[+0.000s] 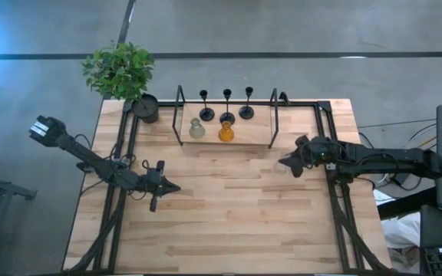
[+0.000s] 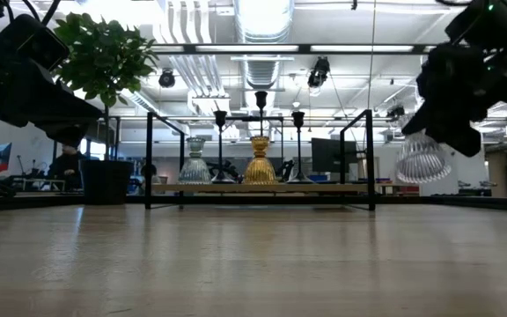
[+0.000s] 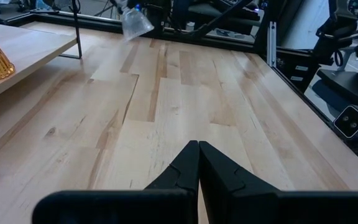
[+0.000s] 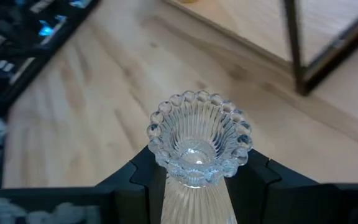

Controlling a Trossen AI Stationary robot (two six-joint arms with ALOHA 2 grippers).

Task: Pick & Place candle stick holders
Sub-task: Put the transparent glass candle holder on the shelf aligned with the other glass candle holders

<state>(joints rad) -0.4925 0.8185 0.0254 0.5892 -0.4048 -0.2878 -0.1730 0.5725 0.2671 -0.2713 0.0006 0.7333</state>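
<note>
Three black candle stick holders (image 1: 226, 105) stand in a row at the back of a low wooden shelf (image 1: 244, 138). The grey-green glass holder (image 1: 196, 129) and the amber one (image 1: 225, 132) stand in front of them. My right gripper (image 1: 286, 164) is to the right of the shelf, shut on the clear glass holder (image 4: 197, 134), which also shows in the low view (image 2: 422, 158). My left gripper (image 1: 173, 186) is shut and empty over the table's left middle; it also shows in the left wrist view (image 3: 199, 149). My right gripper pinches the clear holder's narrow ribbed part (image 4: 194, 190) between its two fingers (image 4: 143, 174). The fingers slant down from the table's right side. The flared, beaded end (image 4: 199, 99) points away from the fingers. The holder hangs lifted clear of the table (image 2: 236, 264).
A black metal frame (image 1: 273, 115) stands around the shelf. A black pot with a green plant (image 1: 146, 107) stands at the table's far left corner. Bare wood lies between the two grippers and toward the near edge (image 1: 229, 245).
</note>
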